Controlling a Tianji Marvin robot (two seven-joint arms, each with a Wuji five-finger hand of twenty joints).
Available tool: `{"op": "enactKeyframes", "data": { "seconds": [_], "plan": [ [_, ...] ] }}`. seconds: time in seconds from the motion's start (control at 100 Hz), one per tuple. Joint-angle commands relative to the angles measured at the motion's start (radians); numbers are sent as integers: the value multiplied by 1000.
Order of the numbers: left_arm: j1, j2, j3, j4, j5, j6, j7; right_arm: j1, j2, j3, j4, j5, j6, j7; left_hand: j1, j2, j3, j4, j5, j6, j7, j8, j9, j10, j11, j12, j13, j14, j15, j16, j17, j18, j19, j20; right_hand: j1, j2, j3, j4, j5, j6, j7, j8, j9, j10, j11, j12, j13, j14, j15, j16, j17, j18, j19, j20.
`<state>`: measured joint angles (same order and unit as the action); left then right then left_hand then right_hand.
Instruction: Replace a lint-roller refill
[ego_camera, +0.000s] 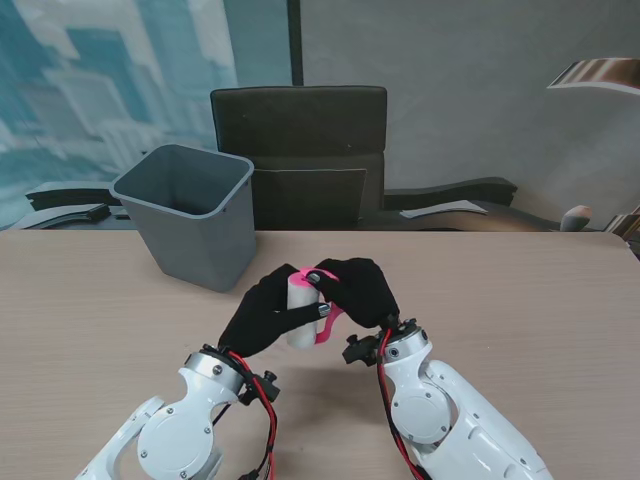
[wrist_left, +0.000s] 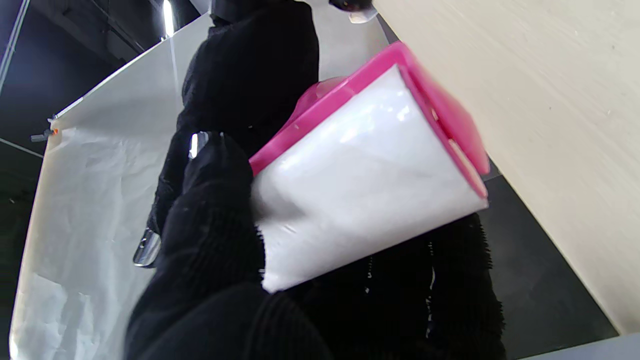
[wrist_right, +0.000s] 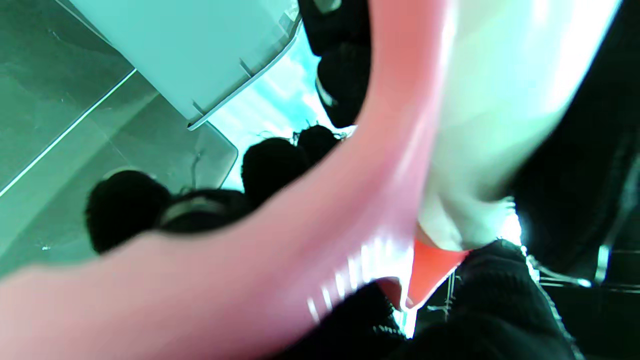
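Note:
A pink lint roller (ego_camera: 322, 322) with a white refill roll (ego_camera: 299, 312) is held up off the table between both black-gloved hands. My left hand (ego_camera: 262, 315) is shut on the white roll, thumb and fingers wrapped around it; the left wrist view shows the white roll (wrist_left: 360, 200) seated in the pink frame (wrist_left: 440, 115) with my fingers (wrist_left: 215, 230) pressing its side. My right hand (ego_camera: 362, 290) is shut on the pink handle, which fills the right wrist view as a blurred pink handle (wrist_right: 310, 240) beside the white roll (wrist_right: 500, 100).
A grey waste bin (ego_camera: 190, 215) stands on the wooden table (ego_camera: 520, 300) at the far left. A black chair (ego_camera: 300, 150) sits behind the table's far edge. The bin (wrist_right: 190, 55) also shows in the right wrist view.

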<state>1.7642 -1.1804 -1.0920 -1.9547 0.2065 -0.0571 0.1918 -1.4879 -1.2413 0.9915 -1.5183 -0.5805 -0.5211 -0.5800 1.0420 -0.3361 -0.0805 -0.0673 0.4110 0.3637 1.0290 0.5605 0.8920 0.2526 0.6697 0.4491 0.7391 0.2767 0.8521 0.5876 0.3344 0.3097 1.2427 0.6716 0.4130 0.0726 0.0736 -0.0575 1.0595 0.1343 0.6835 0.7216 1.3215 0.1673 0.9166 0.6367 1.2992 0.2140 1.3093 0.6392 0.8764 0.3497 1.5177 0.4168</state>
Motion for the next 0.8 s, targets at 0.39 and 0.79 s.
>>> {"op": "enactKeyframes", "data": {
  "seconds": [0.39,0.79],
  "plan": [
    [-64,24,-35,136,279,-203,28,-90,14,104,-111,14,-4,27,171,129,152,35,62,-197,109,12,54,-48,32,18,47,-7,31,17,9,-23,44,-6,61,-88,119,30,-203,-115,-137,14,-416,52,-160,-124,-242,-113,-546,-180,-376,-72,-200,78],
    [-117,38,-48,242,506,-398,132,-130,51,142,-163,-2,9,152,162,129,154,33,66,-213,104,17,59,-61,27,19,57,-20,26,16,16,-28,44,-7,237,-215,197,48,-334,-148,-275,-48,-656,23,-297,-203,-568,-123,-757,-201,-630,-61,-355,96]
  ]
}}
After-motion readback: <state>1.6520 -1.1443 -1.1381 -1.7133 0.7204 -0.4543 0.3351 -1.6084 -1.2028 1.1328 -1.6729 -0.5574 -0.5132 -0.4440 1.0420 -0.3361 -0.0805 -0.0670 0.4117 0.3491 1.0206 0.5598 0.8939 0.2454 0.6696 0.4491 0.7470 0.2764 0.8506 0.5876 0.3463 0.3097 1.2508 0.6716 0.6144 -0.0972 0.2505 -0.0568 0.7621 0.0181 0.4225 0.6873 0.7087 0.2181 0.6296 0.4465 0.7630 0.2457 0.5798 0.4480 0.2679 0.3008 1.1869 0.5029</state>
